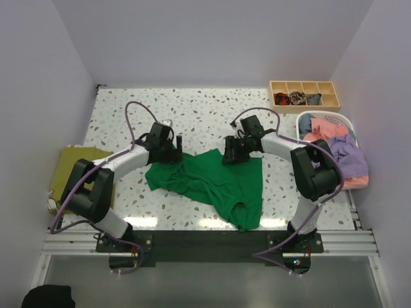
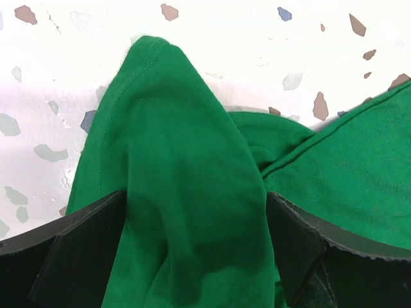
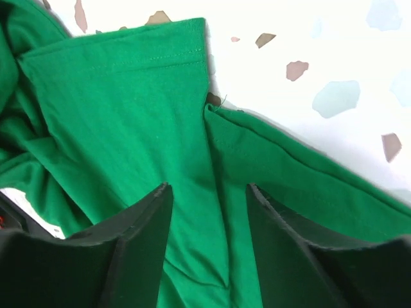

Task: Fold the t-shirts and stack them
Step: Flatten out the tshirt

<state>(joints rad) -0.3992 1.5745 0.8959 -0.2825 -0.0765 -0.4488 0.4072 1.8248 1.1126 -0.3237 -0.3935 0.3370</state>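
Observation:
A large bright green t-shirt lies crumpled in the middle of the table. My left gripper is at its back left edge. In the left wrist view the left gripper is open, its jaws wide apart on either side of a raised fold of the green cloth. My right gripper is at the shirt's back right corner. In the right wrist view the right gripper is open over a hemmed sleeve, its jaws apart with cloth between them. An olive-yellow t-shirt lies folded at the left edge.
A white slatted basket at the right holds coral-pink, lavender and blue shirts. A wooden compartment tray with small dark fabric balls stands at the back right. The table is white speckled terrazzo.

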